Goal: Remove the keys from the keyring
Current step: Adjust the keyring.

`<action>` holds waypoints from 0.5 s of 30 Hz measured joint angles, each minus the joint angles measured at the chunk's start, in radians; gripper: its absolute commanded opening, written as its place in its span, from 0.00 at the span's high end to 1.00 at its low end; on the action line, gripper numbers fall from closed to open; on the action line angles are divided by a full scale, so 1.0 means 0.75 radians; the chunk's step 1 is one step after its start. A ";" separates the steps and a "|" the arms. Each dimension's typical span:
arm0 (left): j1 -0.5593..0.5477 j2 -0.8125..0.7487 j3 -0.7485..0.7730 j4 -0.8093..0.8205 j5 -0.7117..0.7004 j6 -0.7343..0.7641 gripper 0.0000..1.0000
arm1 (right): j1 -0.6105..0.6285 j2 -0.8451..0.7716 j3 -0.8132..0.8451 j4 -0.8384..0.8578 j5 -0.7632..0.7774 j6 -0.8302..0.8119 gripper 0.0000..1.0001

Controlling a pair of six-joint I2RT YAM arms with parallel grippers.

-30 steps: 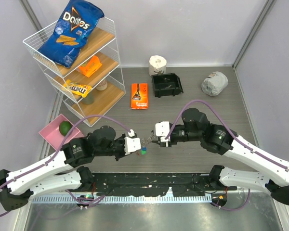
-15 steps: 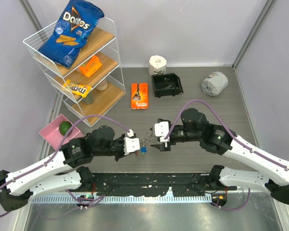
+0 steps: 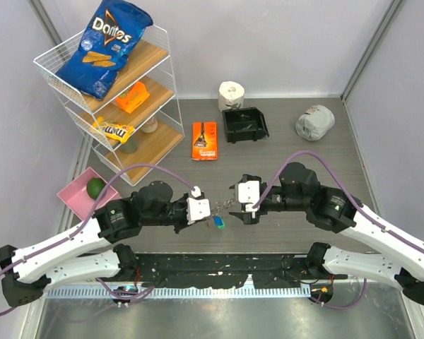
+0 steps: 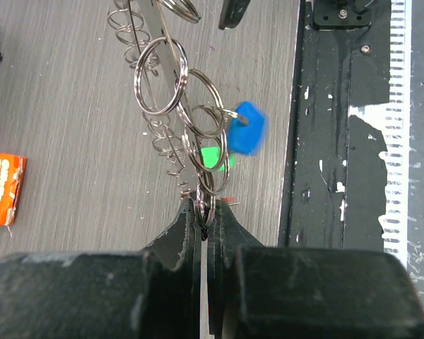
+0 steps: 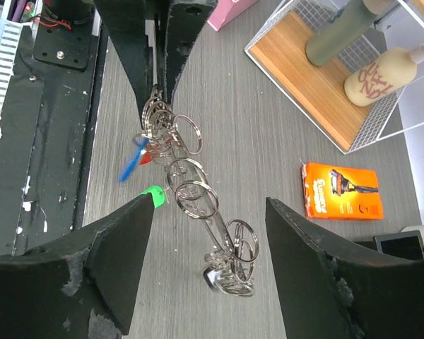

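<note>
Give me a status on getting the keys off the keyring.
Done: nothing that shows; no key lies loose in view. In hand: the left gripper is shut on one end of the keyring, while the right gripper is open and grips nothing. Left: the blue key and the green key hang on the rings, so every removal remains.
</note>
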 measured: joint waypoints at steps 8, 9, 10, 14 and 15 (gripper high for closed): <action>0.000 -0.011 0.007 0.008 0.007 0.002 1.00 | 0.000 0.036 0.005 -0.006 -0.055 -0.004 0.47; 0.000 -0.019 0.007 0.009 0.010 0.003 1.00 | 0.000 0.064 0.010 -0.006 -0.066 -0.002 0.53; -0.001 -0.026 0.007 0.009 0.014 0.004 1.00 | 0.000 0.092 0.016 -0.006 -0.072 -0.003 0.70; 0.008 -0.041 0.006 -0.005 -0.013 -0.001 0.90 | 0.003 0.153 0.033 -0.064 -0.130 -0.026 0.95; 0.017 -0.042 0.006 -0.008 -0.019 -0.014 0.81 | 0.020 0.152 0.033 -0.089 -0.140 -0.037 0.95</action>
